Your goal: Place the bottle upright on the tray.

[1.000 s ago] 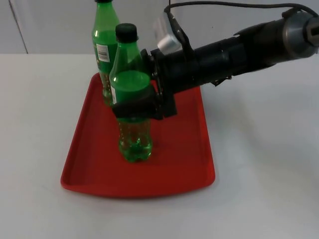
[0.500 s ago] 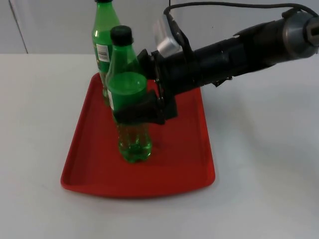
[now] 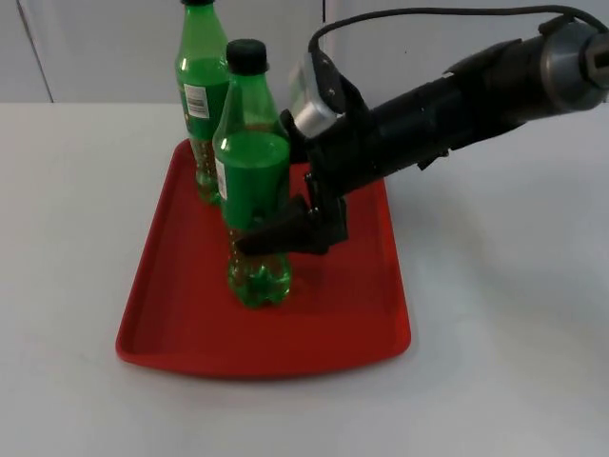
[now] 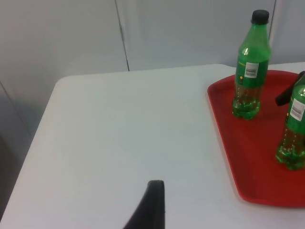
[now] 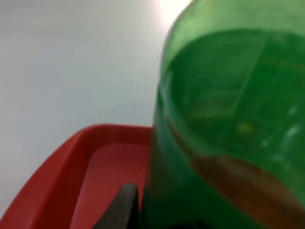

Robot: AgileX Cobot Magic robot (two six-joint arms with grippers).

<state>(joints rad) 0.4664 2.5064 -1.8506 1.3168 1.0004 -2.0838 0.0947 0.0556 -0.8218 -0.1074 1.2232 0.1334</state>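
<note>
- The red tray (image 3: 352, 324) lies on the white table (image 3: 504, 314), its near rim bare.
- The bottle (image 3: 253, 190) stands upright on the tray, base down near the middle, black cap on top.
- The right gripper (image 3: 285, 233) sits at the bottle's lower body; one finger (image 3: 271, 235) crosses in front of it, but whether the fingers pinch it or stand loose I cannot tell.
- A second bottle (image 3: 202, 95) stands upright at the tray's far left corner, just behind the first.
- The left gripper (image 4: 151, 202) waits over bare table, well left of the tray; its spread cannot be told.
</note>
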